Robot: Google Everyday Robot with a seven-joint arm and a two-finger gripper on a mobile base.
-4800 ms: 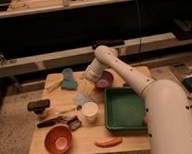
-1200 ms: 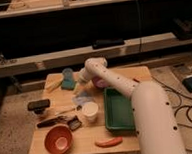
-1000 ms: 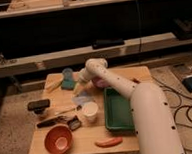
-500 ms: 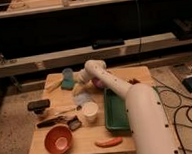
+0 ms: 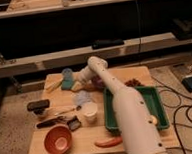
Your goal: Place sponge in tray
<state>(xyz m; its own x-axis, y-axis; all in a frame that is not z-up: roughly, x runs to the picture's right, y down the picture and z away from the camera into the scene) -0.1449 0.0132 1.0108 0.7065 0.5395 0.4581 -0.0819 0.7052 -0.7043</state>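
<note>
The teal-green sponge [image 5: 67, 85] lies flat at the back left of the wooden table [image 5: 129, 75], just in front of a light-blue cup [image 5: 67, 73]. A yellowish strip [image 5: 53, 86] lies against its left side. My gripper [image 5: 77, 86] is low over the table at the sponge's right edge; whether it touches the sponge cannot be told. The white arm runs from the lower right up across the dark-green tray [image 5: 159, 104] to an elbow [image 5: 96, 66], then down-left to the gripper. The arm hides the tray's middle.
A purple bowl [image 5: 97, 84] sits partly behind the arm. A clear cup [image 5: 81, 97] and a white cup [image 5: 90, 112] stand mid-table. There is an orange bowl [image 5: 58, 139] front left, a black object [image 5: 38, 105], utensils [image 5: 58, 120], and a red pepper-like item [image 5: 108, 142] at the front edge.
The arm has swung left from over the clear cup to the sponge. In the last second the gripper has crept slightly nearer the sponge. The sponge has not moved.
</note>
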